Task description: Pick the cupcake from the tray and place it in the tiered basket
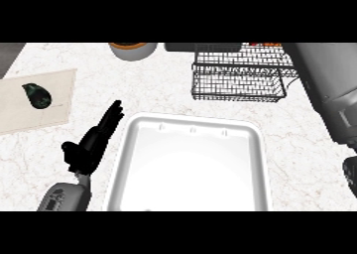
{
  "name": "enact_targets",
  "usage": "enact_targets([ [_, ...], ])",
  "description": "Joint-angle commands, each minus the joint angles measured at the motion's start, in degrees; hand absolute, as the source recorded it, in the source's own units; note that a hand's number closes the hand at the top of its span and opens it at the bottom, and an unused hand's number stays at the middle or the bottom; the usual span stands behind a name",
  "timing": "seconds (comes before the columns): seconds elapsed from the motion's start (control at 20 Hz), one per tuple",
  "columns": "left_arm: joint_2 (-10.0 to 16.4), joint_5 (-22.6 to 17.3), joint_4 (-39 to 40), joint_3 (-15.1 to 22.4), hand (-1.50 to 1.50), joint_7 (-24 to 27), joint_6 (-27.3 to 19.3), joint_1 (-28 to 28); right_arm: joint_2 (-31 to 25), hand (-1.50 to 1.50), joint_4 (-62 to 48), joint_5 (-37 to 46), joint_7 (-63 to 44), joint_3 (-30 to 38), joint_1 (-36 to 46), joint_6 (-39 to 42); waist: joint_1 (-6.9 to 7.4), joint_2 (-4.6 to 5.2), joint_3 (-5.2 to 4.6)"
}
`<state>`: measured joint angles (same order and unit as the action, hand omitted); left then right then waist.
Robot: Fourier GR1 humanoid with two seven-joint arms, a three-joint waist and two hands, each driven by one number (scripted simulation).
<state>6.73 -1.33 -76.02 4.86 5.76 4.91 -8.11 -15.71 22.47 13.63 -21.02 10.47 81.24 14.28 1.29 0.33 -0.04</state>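
The left hand (90, 146) lies released, its black fingers straight and close together, pointing away from the robot and slightly to its right. It grasps nothing and hangs over the white marbled desk (35, 163). Its grey forearm enters from the lower edge of the view.

Just to the right of this hand sits the white tray (189, 118), a rounded rectangle with a raised rim. The fingers run along the tray's left rim, very near it, though whether they touch it cannot be told. The tray's floor shows plain white.

Left of the hand and a little farther out lies a pale beige board (17, 119), slightly skewed, with a dark green rounded object (37, 95) resting on it. Straight beyond the fingertips, well apart, a grey bowl with an orange rim (130, 52) is cut off by the upper edge of the view.

Farther right, past the tray's far rim, stands the black wire tiered basket (240, 82). At its far side a small orange-red bit (264, 44) shows at the view's upper edge; whether that is the cupcake cannot be told.

The right forearm (335, 84), large and grey, runs along the right side up to the basket's far right corner. Its hand lies outside the view, so its state cannot be told.
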Motion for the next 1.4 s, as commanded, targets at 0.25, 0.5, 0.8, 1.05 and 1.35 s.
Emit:
enact_targets([
  [0.25,0.00,0.56,-0.12,-0.39,0.00,0.85,0.19,0.68,-0.87,-1.50,-0.22,-6.18,-4.29,6.70,0.26,-3.13,-0.41,-0.10,0.03],
  [0.5,0.01,0.22,0.86,-0.64,0.00,-0.26,0.60,-0.41,-6.04,-1.50,1.77,-1.55,-0.64,5.70,0.36,-15.74,-0.66,0.20,-0.01],
  [0.8,0.22,-0.78,-0.89,-1.23,0.00,-1.41,1.07,-0.75,-14.65,-1.50,3.04,-0.29,3.83,8.65,-3.34,-25.71,-0.40,0.30,0.05],
  [1.05,-1.36,1.65,-0.97,0.55,0.00,0.81,-0.91,2.60,-24.46,-1.50,4.39,-8.24,11.79,16.94,-10.20,-17.16,-1.34,-0.03,0.14],
  [1.35,-0.36,0.44,-3.84,0.04,0.00,-1.44,0.58,2.33,-34.60,-1.50,-0.77,-10.95,17.66,20.97,-16.59,-8.08,-0.11,0.35,0.14],
])
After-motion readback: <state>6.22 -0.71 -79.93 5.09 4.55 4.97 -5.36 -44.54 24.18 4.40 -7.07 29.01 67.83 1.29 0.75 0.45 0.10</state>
